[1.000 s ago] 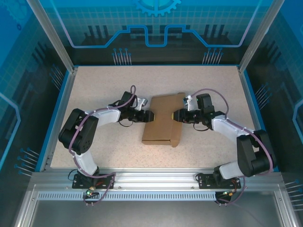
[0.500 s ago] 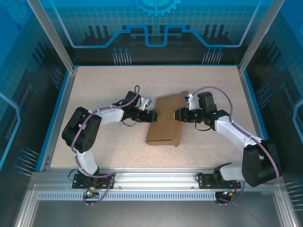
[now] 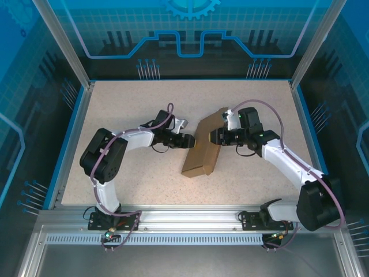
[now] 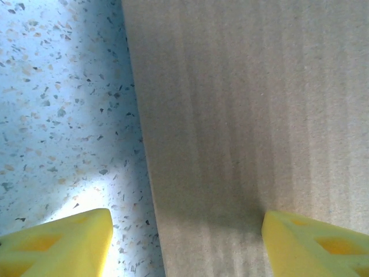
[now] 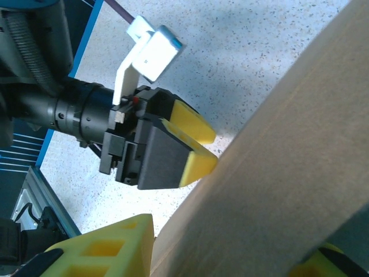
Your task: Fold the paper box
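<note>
The paper box [image 3: 203, 153] looks like light, stiff cardboard that bends only along its scores, so hold an edge. Right tool [image 3: 211, 137] clamps its right edge; left tool [image 3: 191, 141], open, braces the left.

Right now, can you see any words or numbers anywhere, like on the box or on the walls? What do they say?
None: no word, number or brand can be read in any view.
The box is plain brown cardboard with no print on it.
The blue back wall has a gear drawing and line patterns, but no letters.
</note>
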Available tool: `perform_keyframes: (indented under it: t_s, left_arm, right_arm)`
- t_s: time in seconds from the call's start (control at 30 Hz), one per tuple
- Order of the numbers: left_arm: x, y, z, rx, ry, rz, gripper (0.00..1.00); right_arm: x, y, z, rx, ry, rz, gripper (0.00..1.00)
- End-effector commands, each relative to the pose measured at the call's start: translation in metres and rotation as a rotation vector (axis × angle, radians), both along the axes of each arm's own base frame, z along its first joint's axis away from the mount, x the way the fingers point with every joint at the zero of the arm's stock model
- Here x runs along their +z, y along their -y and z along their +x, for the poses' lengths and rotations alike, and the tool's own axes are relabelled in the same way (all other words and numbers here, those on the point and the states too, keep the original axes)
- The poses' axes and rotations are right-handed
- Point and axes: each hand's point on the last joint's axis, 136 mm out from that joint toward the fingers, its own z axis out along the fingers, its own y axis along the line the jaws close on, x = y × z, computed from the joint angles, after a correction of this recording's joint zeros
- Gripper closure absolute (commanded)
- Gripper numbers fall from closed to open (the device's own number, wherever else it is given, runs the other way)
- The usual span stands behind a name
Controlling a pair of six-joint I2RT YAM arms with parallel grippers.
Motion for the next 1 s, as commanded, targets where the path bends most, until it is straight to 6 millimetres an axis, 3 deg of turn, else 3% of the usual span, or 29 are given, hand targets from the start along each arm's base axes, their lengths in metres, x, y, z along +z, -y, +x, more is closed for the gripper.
perform_keyframes:
  t_s: [0.0, 0.5, 0.97]
  left_arm:
    - [-0.013, 0.010, -0.011, -0.041, -0.043, 0.011, 0.28]
    - [-0.013, 0.015, -0.001, -0.048, -0.034, 0.016, 0.28]
    - [0.003, 0.013, 0.017, -0.034, 0.022, 0.062, 0.28]
  right_arm:
    - [0.001, -0.006, -0.008, 0.038, -0.011, -0.021, 0.62]
    - [-0.004, -0.014, -0.002, 0.029, -0.021, -0.093, 0.61]
    - [-0.016, -0.024, 0.011, -0.023, -0.042, -0.176, 0.63]
